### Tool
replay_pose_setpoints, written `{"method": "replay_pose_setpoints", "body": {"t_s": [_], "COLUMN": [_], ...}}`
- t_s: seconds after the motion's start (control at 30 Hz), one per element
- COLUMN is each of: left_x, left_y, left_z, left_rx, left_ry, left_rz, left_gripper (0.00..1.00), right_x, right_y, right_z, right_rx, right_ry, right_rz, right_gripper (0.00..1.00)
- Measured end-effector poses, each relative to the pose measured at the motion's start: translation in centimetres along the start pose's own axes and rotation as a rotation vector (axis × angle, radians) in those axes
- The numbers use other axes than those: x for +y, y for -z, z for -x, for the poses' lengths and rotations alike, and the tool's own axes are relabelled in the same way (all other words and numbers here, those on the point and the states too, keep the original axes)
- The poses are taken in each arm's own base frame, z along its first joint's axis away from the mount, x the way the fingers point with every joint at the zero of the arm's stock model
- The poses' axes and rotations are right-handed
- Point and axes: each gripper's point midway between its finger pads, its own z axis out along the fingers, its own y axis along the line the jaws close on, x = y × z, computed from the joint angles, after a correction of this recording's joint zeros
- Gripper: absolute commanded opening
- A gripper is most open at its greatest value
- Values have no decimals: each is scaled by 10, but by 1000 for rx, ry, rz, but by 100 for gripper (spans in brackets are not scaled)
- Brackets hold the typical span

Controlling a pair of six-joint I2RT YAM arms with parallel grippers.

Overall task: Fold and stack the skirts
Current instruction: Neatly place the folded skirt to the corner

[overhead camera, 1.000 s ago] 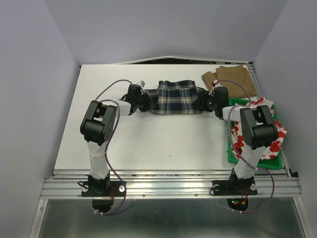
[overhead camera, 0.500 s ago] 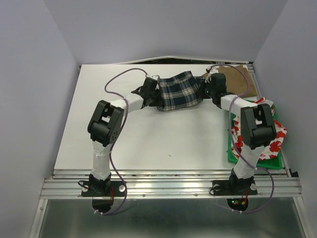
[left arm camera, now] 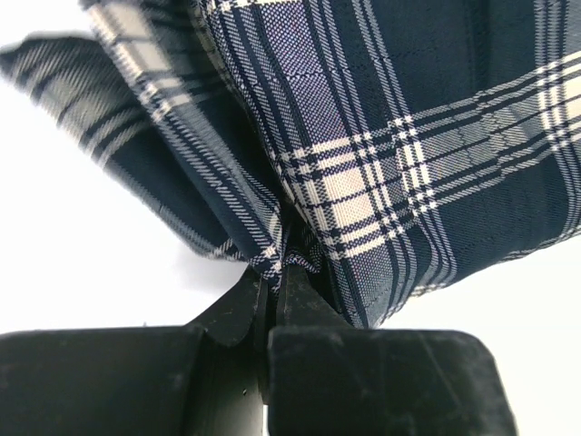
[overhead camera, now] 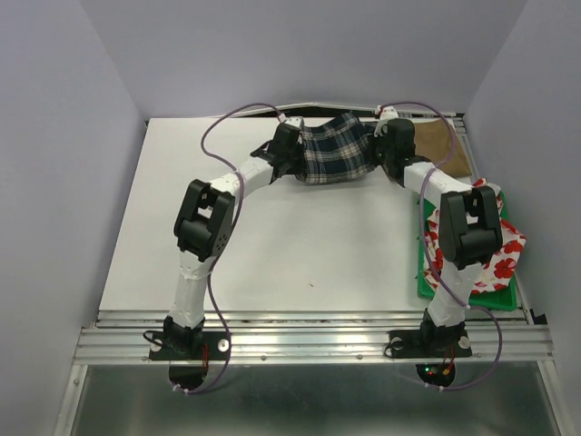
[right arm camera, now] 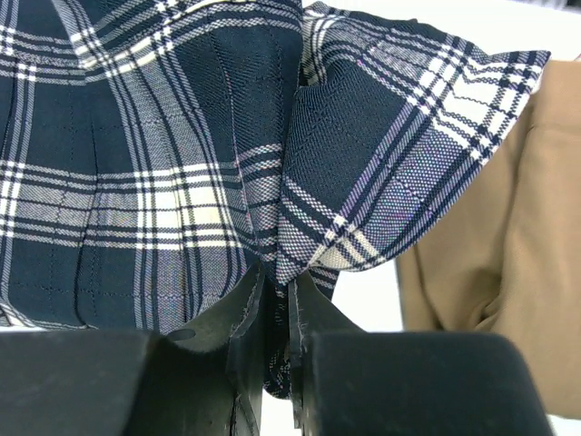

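Holding plaid skirt (overhead camera: 334, 156), I noted: left pincer (left arm camera: 272, 272) pinched its left edge, right pincer (right arm camera: 277, 286) pinched its right edge; tan skirt (right arm camera: 495, 236) lay just beside on worktop (overhead camera: 272, 236).

woven cloth, matt plastic

the plaid skirt (left arm camera: 408, 136) is finely woven, twill-textured cloth. the tan skirt (right arm camera: 517, 236) is smooth matt cloth. the fingers (left arm camera: 231, 318) look like matt black plastic, lightly scratched. the tabletop (overhead camera: 272, 236) is smooth matt white.
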Motion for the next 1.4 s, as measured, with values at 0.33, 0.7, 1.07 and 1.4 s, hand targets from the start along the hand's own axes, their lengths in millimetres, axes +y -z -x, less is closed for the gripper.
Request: {"method": "replay_pose_setpoints", "body": {"t_s": [0.33,0.7,1.07,1.4], "left_x": [-30,-78,-167,-253], "left_y": [2,0,0,-29], "left_z": [38,87,133,94], "left_rx": [-88,-236,-444,-558], "left_ry": [-37,-62,-102,-134], "left_rz": [-59,-155,-386,-571], "left_gripper": [0,0,0,0], "right_x": [-16,-52,-155,-248], "right_y": [0,10,43,84], "right_z": [45,89,125,113], "right_rx": [-83,-170,-261,-262], "right_ry": [43,41,-13,-35], "right_rz": [-47,-111,-270,-407], "right_gripper": [1,1,1,1]}}
